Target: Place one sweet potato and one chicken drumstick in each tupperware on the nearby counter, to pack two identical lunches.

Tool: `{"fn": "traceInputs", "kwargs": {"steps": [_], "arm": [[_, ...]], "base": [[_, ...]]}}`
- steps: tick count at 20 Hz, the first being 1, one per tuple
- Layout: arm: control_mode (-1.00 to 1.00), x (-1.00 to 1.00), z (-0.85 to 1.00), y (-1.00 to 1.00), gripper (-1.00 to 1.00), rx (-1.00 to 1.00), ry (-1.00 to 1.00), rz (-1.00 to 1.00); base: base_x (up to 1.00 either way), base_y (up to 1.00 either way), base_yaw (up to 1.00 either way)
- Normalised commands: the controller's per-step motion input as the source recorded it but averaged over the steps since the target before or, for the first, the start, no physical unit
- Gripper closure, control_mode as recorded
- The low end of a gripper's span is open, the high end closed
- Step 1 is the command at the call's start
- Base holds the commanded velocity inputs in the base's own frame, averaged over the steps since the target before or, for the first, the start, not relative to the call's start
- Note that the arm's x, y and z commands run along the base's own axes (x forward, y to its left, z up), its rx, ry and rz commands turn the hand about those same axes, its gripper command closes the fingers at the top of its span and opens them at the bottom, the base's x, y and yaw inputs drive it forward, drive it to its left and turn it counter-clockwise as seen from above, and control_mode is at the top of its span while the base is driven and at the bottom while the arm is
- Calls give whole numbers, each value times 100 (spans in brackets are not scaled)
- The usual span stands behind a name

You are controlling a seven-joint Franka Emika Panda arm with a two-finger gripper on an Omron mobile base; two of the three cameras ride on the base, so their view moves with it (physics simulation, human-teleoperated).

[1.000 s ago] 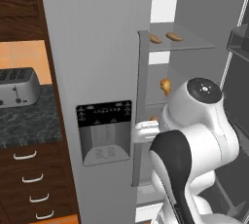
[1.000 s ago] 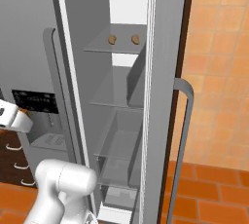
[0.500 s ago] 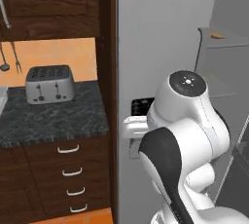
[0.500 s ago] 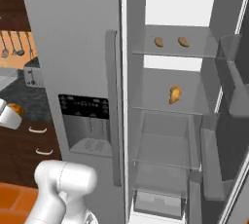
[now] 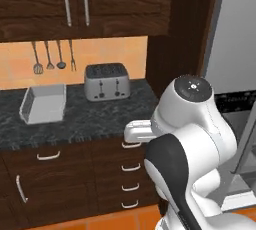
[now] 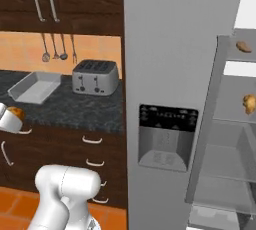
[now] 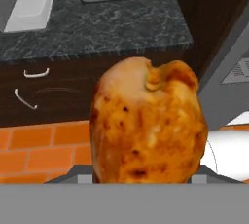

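Now the whole scene has shifted since a second ago: the base has turned from the open fridge toward the counter (image 5: 90, 119), so the carry phase is under way. The pincer (image 6: 11, 119), at the left edge of the right base view, holds a chicken drumstick (image 7: 146, 121). One tupperware (image 5: 44, 104) sits at centre left, beside the toaster (image 5: 106, 81). The fingertips are visible on both sides of the drumstick.

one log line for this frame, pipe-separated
phase: carry to counter | gripper: shut on chicken drumstick | tupperware: empty | beside toaster
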Motion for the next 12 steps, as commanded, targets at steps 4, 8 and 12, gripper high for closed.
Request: {"fn": "traceInputs", "kwargs": {"steps": [4,8,12], "arm": [[100,0,0,0,100,0,0,0],[100,0,0,0,100,0,0,0],[100,0,0,0,100,0,0,0]], "base": [[0,100,0],[0,100,0],[0,100,0]]}}
